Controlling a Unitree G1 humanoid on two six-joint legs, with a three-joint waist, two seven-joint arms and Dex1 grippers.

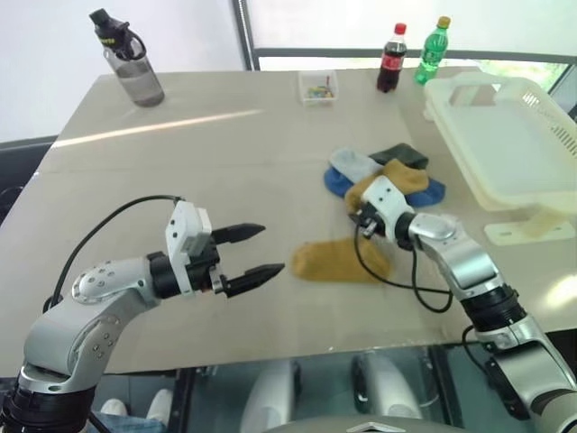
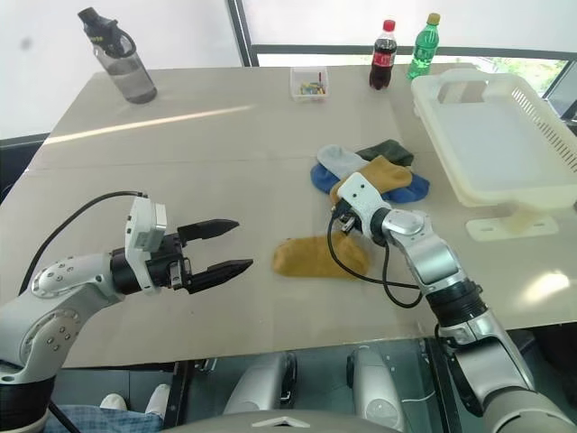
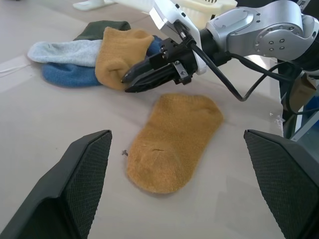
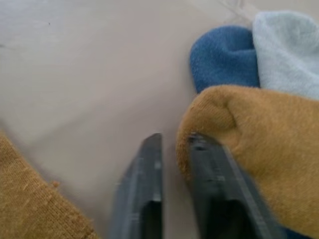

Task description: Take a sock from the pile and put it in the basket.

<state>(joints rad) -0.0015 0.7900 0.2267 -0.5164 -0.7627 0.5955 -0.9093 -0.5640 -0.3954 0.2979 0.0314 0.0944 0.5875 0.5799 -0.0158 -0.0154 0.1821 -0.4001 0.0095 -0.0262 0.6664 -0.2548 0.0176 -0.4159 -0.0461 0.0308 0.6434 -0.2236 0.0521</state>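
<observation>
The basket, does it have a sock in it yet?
No, the basket shows a bare cream floor, and the socks lie on the table in the pile.

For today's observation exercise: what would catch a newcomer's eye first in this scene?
Probably the small pile of blue, grey, green and mustard socks mid-table, with the right gripper at its mustard sock, jaws closing. A lone mustard sock lies nearer the robot, and the cream basket sits at the right edge.

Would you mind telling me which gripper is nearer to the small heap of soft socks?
The right gripper: closing, its tips at the heap's mustard-yellow sock. The left gripper hovers open, well short of it.
</observation>
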